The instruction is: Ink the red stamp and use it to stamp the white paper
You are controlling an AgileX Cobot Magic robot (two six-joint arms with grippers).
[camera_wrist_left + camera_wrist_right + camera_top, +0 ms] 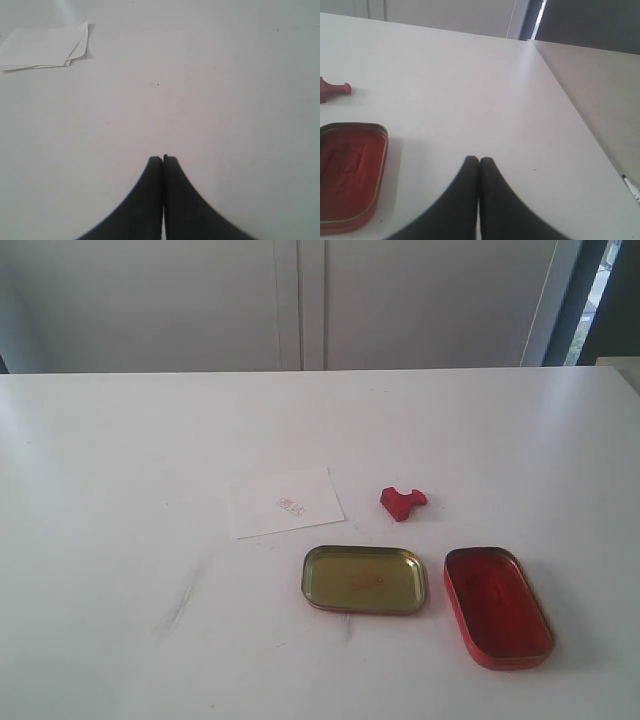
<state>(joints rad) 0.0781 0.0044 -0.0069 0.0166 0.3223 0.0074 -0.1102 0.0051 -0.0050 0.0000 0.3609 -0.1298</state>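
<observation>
Left fingers (150,200): black, tapered, pressed together, empty, over bare white counter (120,440).
White paper (285,502): thin rectangular sheet, lying flat, faint red imprint near its middle, open counter all round.
Gold tin half (365,579): shallow oblong, rounded corners, red smear inside.
Red stamp (402,502): plastic, lying on its side between paper and tins, touching neither.
Red tin half (497,606): red pad inside, just beside the gold half.
Right fingers (490,200): black, closed together, empty; counter edge runs nearby.
</observation>
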